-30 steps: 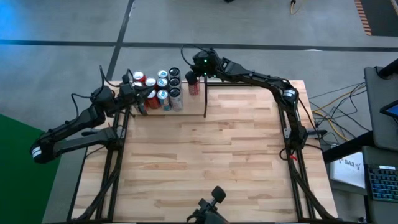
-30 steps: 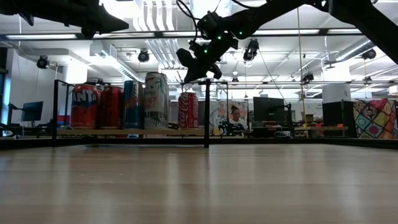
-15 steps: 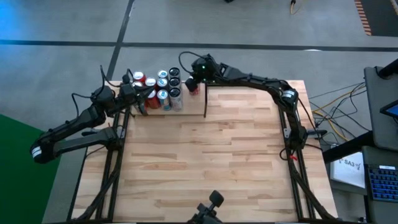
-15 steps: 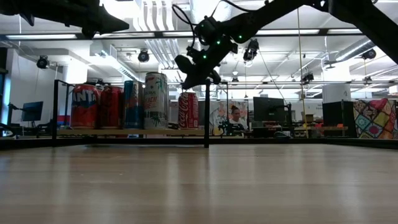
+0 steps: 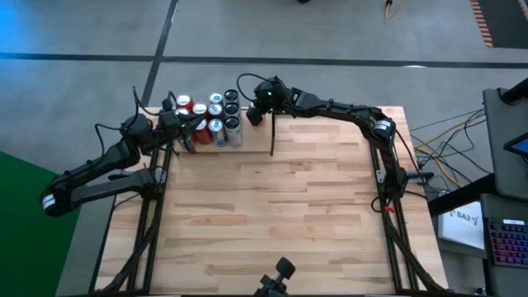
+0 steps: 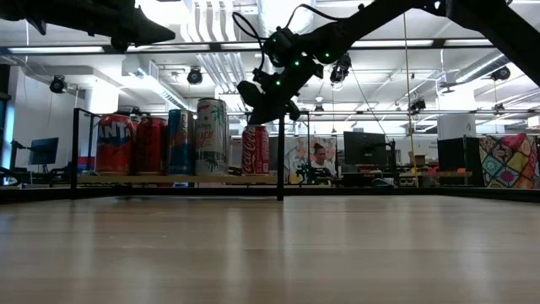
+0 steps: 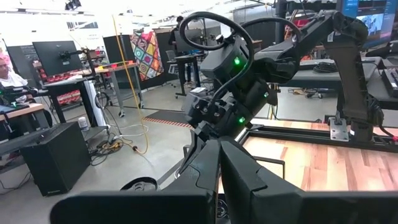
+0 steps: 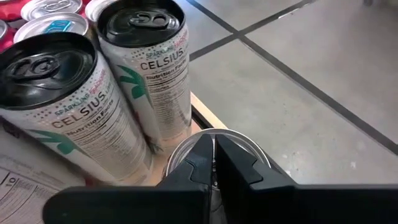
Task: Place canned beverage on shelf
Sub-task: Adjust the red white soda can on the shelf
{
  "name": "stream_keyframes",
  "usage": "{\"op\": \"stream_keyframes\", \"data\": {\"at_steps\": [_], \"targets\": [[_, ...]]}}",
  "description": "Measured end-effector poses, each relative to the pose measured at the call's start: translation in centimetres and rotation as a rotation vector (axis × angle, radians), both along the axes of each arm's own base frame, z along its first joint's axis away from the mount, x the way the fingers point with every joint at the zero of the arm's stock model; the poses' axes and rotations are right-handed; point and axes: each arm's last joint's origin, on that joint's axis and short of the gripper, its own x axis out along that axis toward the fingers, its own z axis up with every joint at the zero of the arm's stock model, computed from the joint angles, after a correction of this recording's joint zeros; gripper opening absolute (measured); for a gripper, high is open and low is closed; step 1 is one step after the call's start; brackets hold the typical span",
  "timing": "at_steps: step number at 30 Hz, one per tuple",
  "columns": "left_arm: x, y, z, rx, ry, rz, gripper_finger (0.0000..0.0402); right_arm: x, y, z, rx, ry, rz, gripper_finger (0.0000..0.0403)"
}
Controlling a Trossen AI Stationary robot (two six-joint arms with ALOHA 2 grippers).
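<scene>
A red cola can [image 6: 256,149] stands upright on the light wood shelf [image 6: 169,179] at the table's far edge. Its silver top [image 8: 249,152] shows in the right wrist view. My right gripper [image 6: 256,116] [image 8: 214,142] hangs shut just over that top, slanting down from the right. Left of the can, several more cans [image 5: 210,115] stand together on the shelf, three of them tall white ones [image 8: 149,68]. My left gripper [image 5: 195,125] [image 7: 219,149] is shut and level, high above that group. My right gripper's shut fingers [image 8: 239,165] stand over the red can's silver top, near its middle, coming from above and from the table's right. Whether they touch the top, I cannot tell. The can stands upright on the shelf.
A black upright rod [image 6: 280,152] rises from the shelf just right of the red can. Thin black rods [image 6: 76,148] frame the shelf. The wide wooden tabletop [image 5: 272,214] lies nearer. A person [image 6: 319,160] sits in the room behind.
My right gripper has sunk and shifted slightly toward the table's left, from above and right of the red can down to just over its top. It has stayed shut. The can has not moved.
</scene>
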Motion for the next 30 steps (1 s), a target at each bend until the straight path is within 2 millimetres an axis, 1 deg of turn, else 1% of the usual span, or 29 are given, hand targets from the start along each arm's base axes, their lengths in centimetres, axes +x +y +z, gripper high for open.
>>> {"op": "stream_keyframes", "data": {"at_steps": [13, 17, 24, 30], "targets": [[0.0, 0.0, 0.0, 0.000, 0.000, 0.000, 0.0000, 0.3, 0.9, 0.0, 0.010, 0.007, 0.025, 0.0009], [0.0, 0.0, 0.0, 0.000, 0.000, 0.000, 0.0000, 0.4, 1.0, 0.0, 0.045, -0.013, 0.056, 0.0009], [0.0, 0.0, 0.0, -0.001, 0.001, 0.000, 0.0000, 0.3, 1.2, 0.0, 0.090, -0.016, 0.058, 0.0009], [0.0, 0.0, 0.0, -0.001, 0.001, 0.000, 0.0000, 0.2, 1.7, 0.4, 0.087, -0.007, 0.070, 0.0009]]}}
